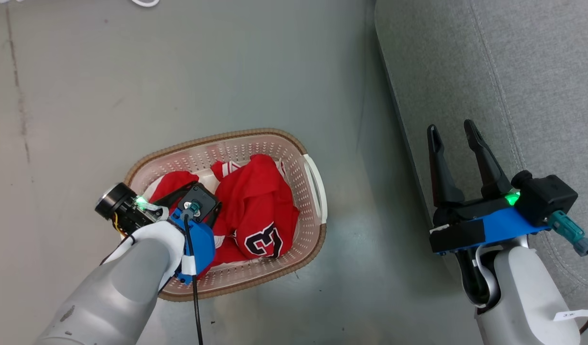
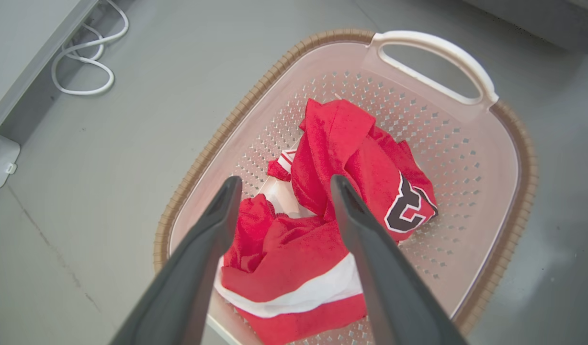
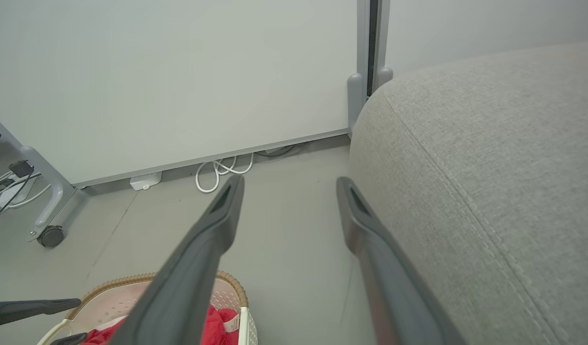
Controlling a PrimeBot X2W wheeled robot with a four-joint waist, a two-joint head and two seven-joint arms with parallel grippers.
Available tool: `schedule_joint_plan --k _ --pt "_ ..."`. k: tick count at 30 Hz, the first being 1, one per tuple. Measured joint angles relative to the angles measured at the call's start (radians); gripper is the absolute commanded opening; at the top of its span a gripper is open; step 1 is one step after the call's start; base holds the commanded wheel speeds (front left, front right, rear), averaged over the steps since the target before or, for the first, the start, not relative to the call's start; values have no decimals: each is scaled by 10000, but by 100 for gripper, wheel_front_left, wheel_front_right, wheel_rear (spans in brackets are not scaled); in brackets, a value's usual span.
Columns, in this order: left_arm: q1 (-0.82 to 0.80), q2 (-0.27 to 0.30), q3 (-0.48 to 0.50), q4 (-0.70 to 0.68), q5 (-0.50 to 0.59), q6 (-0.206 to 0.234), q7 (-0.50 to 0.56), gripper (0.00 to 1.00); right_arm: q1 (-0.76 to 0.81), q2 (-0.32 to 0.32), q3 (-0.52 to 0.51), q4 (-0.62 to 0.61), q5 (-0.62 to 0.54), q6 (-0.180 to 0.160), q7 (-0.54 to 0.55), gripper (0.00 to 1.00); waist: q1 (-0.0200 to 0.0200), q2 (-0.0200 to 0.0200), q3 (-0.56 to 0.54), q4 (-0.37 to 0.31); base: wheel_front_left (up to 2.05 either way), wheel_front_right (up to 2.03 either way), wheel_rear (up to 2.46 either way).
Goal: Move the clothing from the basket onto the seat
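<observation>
Left gripper (image 2: 285,179) gapes over clothing (image 2: 342,143) — floor (image 1: 356,191) separates basket (image 1: 255,132) and seat (image 1: 466,62).

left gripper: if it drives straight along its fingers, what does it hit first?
Most likely the clothing, at the red garment with the white stripe, lying in the basket ahead of the open left gripper. Depth is unclear, but nothing shows in between.

Pale left forearm (image 1: 121,273) covers the near-left part of the cream perforated plastic basket with brown woven-look rim (image 1: 255,133) and some of the bright red fabric clothing (image 1: 255,201) inside. Right of the basket, the large grey upholstered seat (image 1: 466,72) is cropped at the top and right edges.
</observation>
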Motion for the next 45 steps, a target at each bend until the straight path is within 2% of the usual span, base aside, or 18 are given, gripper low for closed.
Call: schedule_joint_plan --k 7,11,23,35,36,37,45 --pt "-566 529 -2117 -69 -608 0 955 100 -292 0 138 -81 119 0 0 100 0 0 792 -228 0 0 0" --pt "-920 926 -2769 -305 -732 0 1622 100 -428 0 163 -138 176 0 0 100 0 0 1234 -372 0 0 0" --pt "-1170 1908 -2880 -1360 614 0 4151 100 -874 0 401 -437 472 0 0 100 0 0 2535 -802 0 0 0" --pt "-1615 2161 -2882 -1542 1287 0 5143 100 -1129 -2 500 -715 708 0 0 100 0 0 3607 -1016 0 0 0" --pt "-1645 2176 -2882 -1540 1348 0 5200 60 -1129 -2 499 -723 727 0 0 100 -1 0 3644 -1033 0 0 0" --pt "-1680 2194 -2882 -1542 1432 0 5210 0 -1129 -2 500 -731 746 0 0 100 0 0 3675 -1049 0 0 0" --pt "-1695 2253 -2882 -1534 1429 0 5300 0 -1134 0 481 -696 790 0 0 100 -1 0 3660 -1098 0 0 0"
